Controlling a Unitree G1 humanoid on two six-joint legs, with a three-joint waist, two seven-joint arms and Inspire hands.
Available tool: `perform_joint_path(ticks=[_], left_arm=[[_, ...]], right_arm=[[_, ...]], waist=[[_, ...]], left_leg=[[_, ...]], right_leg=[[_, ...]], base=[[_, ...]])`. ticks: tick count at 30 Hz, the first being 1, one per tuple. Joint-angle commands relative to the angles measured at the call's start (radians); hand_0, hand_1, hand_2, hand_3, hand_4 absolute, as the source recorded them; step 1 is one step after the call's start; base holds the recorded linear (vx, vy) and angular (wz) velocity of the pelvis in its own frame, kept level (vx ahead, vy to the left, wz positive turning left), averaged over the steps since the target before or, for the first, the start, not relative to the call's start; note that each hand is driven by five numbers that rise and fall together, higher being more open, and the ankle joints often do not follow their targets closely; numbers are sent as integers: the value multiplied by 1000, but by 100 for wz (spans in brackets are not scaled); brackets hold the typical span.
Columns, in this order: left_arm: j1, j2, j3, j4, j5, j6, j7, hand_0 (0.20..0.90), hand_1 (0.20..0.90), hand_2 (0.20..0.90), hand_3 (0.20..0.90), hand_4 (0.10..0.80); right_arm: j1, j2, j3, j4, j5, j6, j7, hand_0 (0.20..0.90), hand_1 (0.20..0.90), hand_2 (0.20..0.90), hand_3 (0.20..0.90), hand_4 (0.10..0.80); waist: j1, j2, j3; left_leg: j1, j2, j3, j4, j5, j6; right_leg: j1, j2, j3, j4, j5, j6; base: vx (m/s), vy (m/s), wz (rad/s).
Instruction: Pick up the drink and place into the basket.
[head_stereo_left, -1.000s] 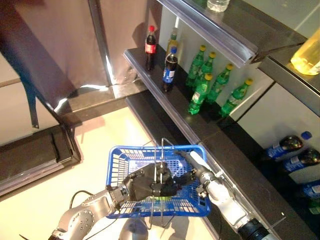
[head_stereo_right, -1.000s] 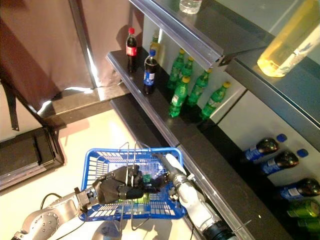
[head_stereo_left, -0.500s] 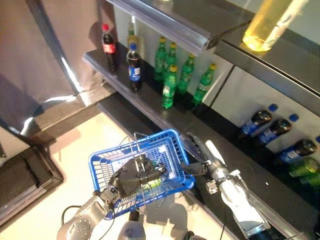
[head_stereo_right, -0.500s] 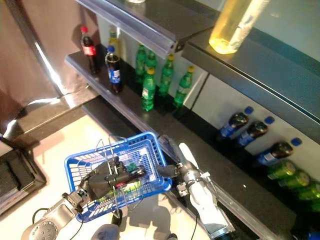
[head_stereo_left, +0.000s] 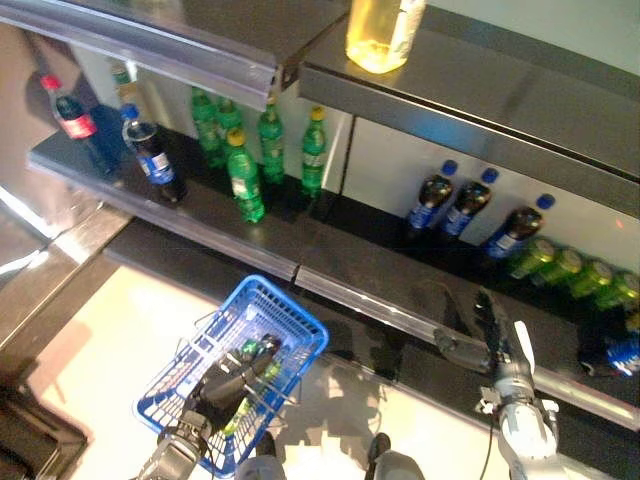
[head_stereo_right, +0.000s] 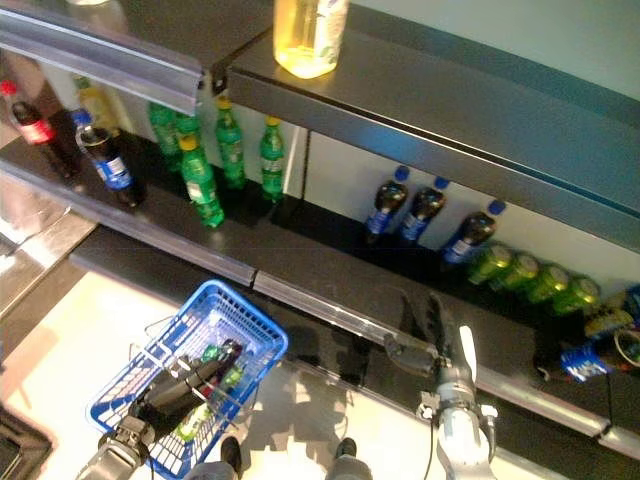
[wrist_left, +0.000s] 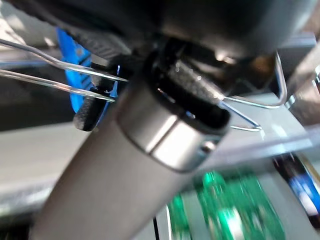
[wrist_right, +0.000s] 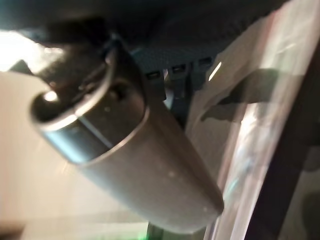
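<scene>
Blue basket (head_stereo_left: 296, 326): hanging by its wire handles from the left hand (head_stereo_left: 228, 381), fingers curled round them for carrying. Green drink bottle (head_stereo_right: 196, 422) lying inside it. Right hand (head_stereo_left: 492, 334), well apart from the basket, reaching shelfward with fingers spread.

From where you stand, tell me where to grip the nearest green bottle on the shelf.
Grip the front green bottle round its body, coming in from the open aisle side. It stands upright ahead of the other green bottles, so its front is clear; the shelf above blocks a top approach.
</scene>
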Motion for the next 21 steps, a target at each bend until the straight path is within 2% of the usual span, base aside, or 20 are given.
perform_joint_path(ticks=[1, 3, 4, 5, 6, 8, 11, 12, 13, 16, 18, 19, 21], left_arm=[[-141, -8, 130, -210, 26, -271, -112, 300, 300, 300, 200, 100], [-141, -7, 148, -128, 56, -284, -107, 300, 300, 300, 200, 100], [-145, -4, 161, -45, 85, -292, -109, 300, 300, 300, 200, 100], [-148, 2, 163, -6, 94, -293, -98, 300, 300, 300, 200, 100], [-153, 8, 164, 34, 103, -274, -82, 300, 300, 300, 200, 100], [-177, 6, 159, 170, 134, -298, -74, 300, 300, 300, 200, 100], [-207, -6, 144, 314, 181, -291, -43, 300, 300, 300, 200, 100], [-210, -7, 143, 321, 183, -290, -41, 300, 300, 300, 200, 100], [-222, -17, 122, 412, 221, -296, -25, 300, 300, 300, 200, 100], [-236, -32, 127, 589, 303, -299, 8, 300, 300, 300, 200, 100], [-241, -36, 133, 652, 330, -291, 18, 300, 300, 300, 200, 100], [-243, -41, 137, 691, 350, -293, 14, 300, 300, 300, 200, 100], [-240, -50, 144, 777, 372, -306, 5, 300, 300, 300, 200, 100]], right_arm=[[-18, -24, -66, 91, 106, -144, -41, 900, 900, 900, 900, 800], [-25, -18, -83, 172, 136, -158, -30, 900, 900, 900, 900, 800], [-34, -18, -96, 253, 159, -170, -25, 900, 900, 900, 900, 800], [-41, -19, -100, 292, 184, -171, -21, 900, 900, 900, 900, 800], [-51, -18, -104, 332, 211, -154, -24, 900, 900, 900, 900, 800], [-84, -15, -98, 467, 227, -179, 9, 900, 900, 900, 900, 800], [-116, -12, -95, 633, 218, -182, 44, 900, 900, 900, 900, 800], [-120, -13, -95, 640, 221, -177, 47, 900, 900, 900, 900, 800], [-136, -6, -75, 742, 187, -155, 65, 900, 900, 900, 900, 800], [-161, 9, -49, 921, 193, -133, 124, 900, 900, 900, 900, 800], [-171, 14, -43, 967, 183, -103, 147, 900, 900, 900, 900, 800], [-175, 18, -39, 994, 175, -89, 158, 900, 900, 900, 900, 800], [-187, 20, -19, 1037, 151, -37, 190, 900, 900, 900, 900, 800]], waist=[[-8, 66, -132], [0, 63, -133], [3, 65, -131], [1, 67, -131], [-1, 68, -131], [-9, 76, -139], [-27, 85, -155], [-27, 86, -159], [-39, 89, -169], [-41, 93, -195], [-43, 95, -204], [-44, 97, -207], [-39, 103, -209]], left_leg=[[6, -63, -30, 6, -101, 74], [2, -66, 1, 5, -102, 74], [4, -70, 16, 8, -108, 77], [4, -74, 20, 10, -109, 79], [5, -78, 23, 11, -111, 82], [10, -87, 34, 11, -117, 94], [17, -88, 36, 12, -121, 99], [13, -86, 38, 11, -118, 99], [21, -81, 38, 9, -117, 96], [25, -64, 64, 8, -109, 79], [28, -58, 64, 12, -109, 73], [27, -56, 62, 19, -110, 71], [13, -56, 20, 73, -129, 64]], right_leg=[[-57, -72, 16, 102, 192, 102], [-67, -80, -28, 107, 205, 102], [-61, -71, -53, 129, 185, 102], [-59, -60, -54, 138, 175, 102], [-59, -46, -54, 150, 164, 102], [-61, -13, -41, 175, 129, 101], [-44, 40, 5, 145, 80, 83], [-46, 45, 8, 137, 84, 80], [-19, 73, 36, 101, 48, 68], [18, 94, 32, 41, 16, 41], [25, 106, 36, 24, 2, 27], [32, 114, 40, 14, -8, 17], [44, 134, 57, -6, -37, -11]], base=[[-50, 34, -52], [-70, 16, -62], [-56, -4, -70], [-43, -18, -66], [-21, -5, -53], [-22, -25, -29], [1, -72, -30], [44, -138, -19], [45, -152, -18], [62, -199, -39], [42, -131, -21], [57, -124, -13], [68, -137, -16]])
